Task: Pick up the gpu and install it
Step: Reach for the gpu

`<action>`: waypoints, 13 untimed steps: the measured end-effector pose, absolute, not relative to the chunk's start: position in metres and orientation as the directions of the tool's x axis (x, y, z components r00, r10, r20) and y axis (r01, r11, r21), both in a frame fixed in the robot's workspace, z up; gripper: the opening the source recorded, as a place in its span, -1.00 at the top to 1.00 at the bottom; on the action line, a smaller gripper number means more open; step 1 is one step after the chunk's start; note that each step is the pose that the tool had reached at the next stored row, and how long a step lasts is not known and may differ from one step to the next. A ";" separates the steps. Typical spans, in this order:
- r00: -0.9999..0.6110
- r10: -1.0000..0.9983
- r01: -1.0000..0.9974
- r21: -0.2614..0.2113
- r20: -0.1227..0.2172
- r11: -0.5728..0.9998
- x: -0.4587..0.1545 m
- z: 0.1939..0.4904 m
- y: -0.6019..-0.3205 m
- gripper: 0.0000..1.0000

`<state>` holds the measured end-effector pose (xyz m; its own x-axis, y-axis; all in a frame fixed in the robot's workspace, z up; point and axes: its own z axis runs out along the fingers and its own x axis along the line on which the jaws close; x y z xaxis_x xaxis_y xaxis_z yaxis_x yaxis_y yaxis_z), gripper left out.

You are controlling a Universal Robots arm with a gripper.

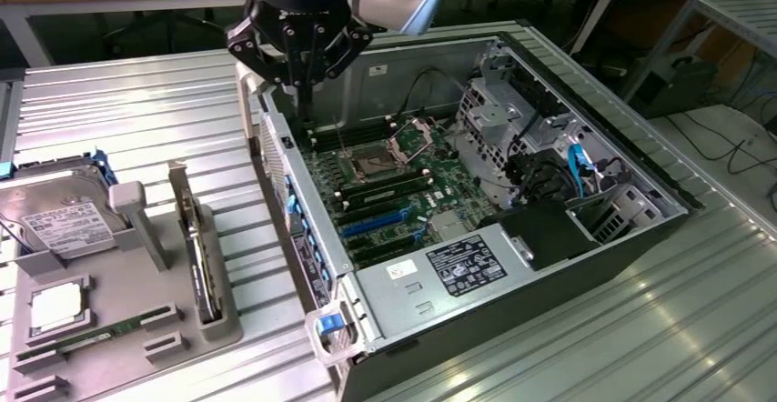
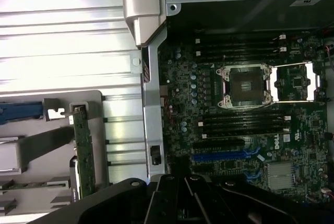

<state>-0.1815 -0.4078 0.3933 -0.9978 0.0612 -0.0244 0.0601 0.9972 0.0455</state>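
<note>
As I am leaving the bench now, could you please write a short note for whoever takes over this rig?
The pincer: shut, nothing in it, over a corner of the open computer case.
The gpu: standing on edge in the grey holder beside the case, untouched.
Done: nothing visible; the blue slots are bare.
Left: pick-up and install.

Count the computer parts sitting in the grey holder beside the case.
4: hard drive at the exterior view's left, gpu upright nearest the computer case, processor and RAM stick lying flat. More may be cut off.
</note>
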 end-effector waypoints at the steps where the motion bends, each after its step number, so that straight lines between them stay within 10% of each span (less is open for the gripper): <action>1: -0.998 0.060 0.059 0.045 -0.024 0.997 -0.182 0.393 -0.410 0.79; 13: -0.999 0.019 0.018 0.046 -0.026 0.999 -0.195 0.393 -0.421 0.79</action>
<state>-0.1953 -0.4208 0.3932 -0.9995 0.0188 -0.0257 0.0176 0.9988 0.0459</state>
